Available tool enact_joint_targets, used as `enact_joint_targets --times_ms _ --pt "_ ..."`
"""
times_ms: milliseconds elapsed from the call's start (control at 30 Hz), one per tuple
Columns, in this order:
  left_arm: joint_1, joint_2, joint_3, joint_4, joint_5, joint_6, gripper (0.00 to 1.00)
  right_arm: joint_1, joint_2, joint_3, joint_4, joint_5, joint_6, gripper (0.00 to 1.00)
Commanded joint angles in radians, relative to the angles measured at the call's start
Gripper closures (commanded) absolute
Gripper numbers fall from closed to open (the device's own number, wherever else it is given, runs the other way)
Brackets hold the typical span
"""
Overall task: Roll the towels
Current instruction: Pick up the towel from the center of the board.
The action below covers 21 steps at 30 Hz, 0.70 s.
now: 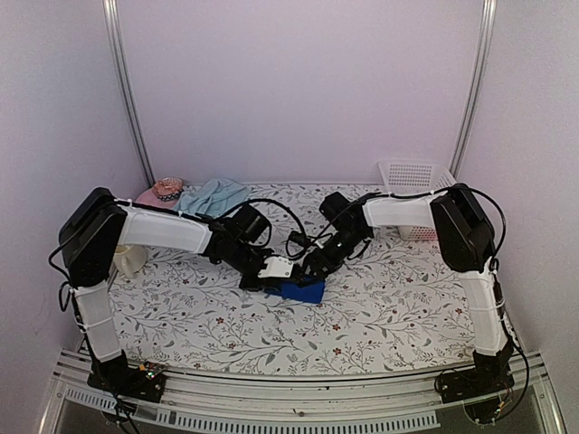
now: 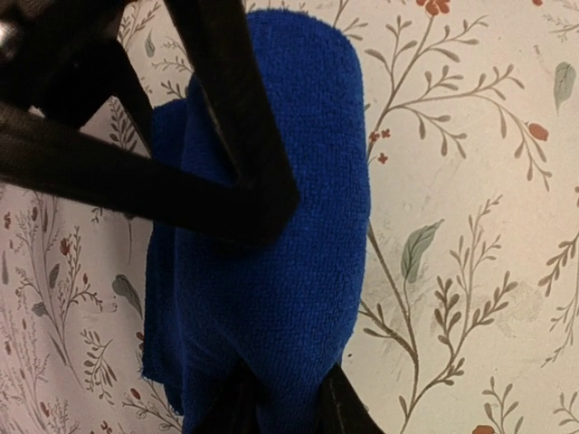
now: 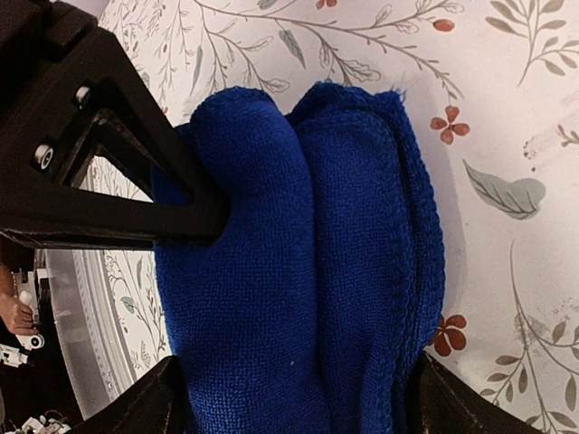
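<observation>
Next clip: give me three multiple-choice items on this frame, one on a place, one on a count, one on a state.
1. Where does the aqua towel lie?
A) far-left corner, beside the pink hat
B) dead centre
C) near-right corner
2. How many towels show?
A) one
B) two
C) three
3. The blue towel is:
A) spread flat
B) bundled thick
C) torn in two
Answers: 1 A, the top view shows it by the hat; 2 B, one aqua and one blue; 3 B, both wrist views show thick rounded folds.

A floral tablecloth (image 1: 380, 307) — pink hat (image 1: 166, 190) back left, white basket (image 1: 414, 174) back right, perhaps a cup (image 1: 131, 260) far left.
</observation>
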Motion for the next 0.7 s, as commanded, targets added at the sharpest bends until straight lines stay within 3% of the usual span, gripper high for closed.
enact_joint_targets --times_ms 0,167,367,500,567,667 --pt "0.022 0.044 0.012 -0.043 -0.052 -0.017 0.78 0.011 0.055 0.031 -0.071 -0.019 -0.015 0.2" --pt "0.023 0.079 0.011 -0.037 -0.058 -0.018 0.78 0.012 0.066 0.052 -0.091 -0.032 -0.017 0.32" --pt "0.023 0.077 0.012 -0.025 -0.067 -0.025 0.78 0.012 0.066 0.065 -0.11 -0.048 -0.016 0.62" --pt "0.026 0.072 0.012 -0.002 -0.082 -0.041 0.77 0.012 0.066 0.069 -0.115 -0.064 -0.019 0.9" --pt "0.032 0.065 0.014 0.011 -0.081 -0.055 0.71 0.011 0.066 0.072 -0.115 -0.059 -0.02 0.97" --pt "0.048 0.015 0.017 0.026 -0.049 -0.076 0.54 0.009 0.052 0.072 -0.106 -0.047 -0.017 0.98"
